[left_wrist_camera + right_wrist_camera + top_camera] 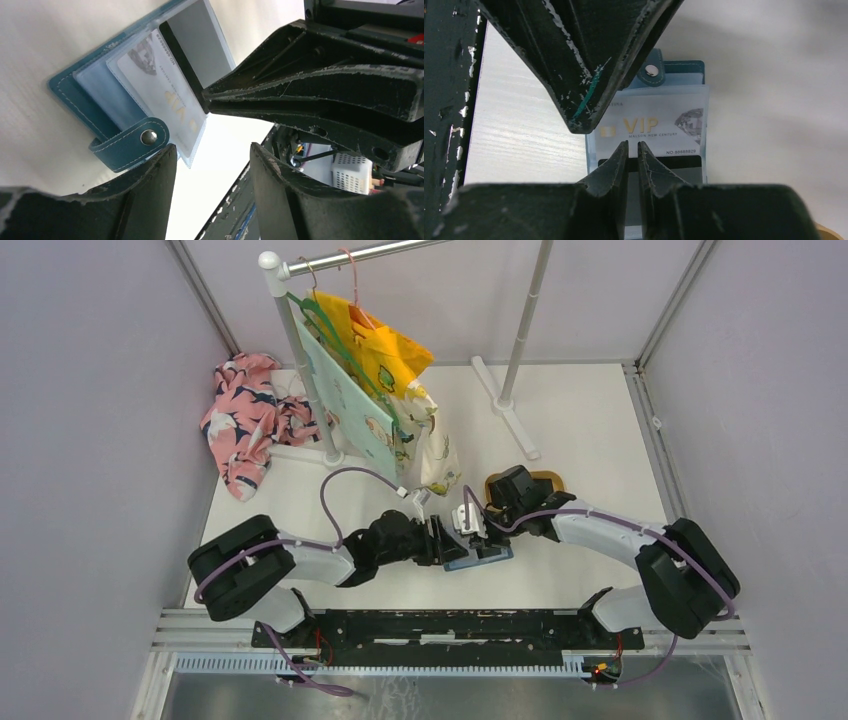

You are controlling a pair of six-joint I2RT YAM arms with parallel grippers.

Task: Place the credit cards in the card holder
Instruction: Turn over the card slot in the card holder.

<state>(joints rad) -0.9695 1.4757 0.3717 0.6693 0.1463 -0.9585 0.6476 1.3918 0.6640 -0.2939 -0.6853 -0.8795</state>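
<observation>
Card holder [65, 85], one, lies open on the table [580, 440] between the arms. Two cards show: a pale VIP card [649, 125] sleeved inside and a dark card [674, 163], apparently partway in. Right gripper [633, 146] is at the dark card's edge, fingers nearly together. The left gripper [212, 147] gapes wide, holding nothing, beside the snap tab [135, 145].

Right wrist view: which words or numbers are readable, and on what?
"VIP": gold, on the white plastic card sleeved in the teal leather-like card holder.
"NO.88888829": same card, lower right.
Small line under VIP: too small to read surely.
</observation>
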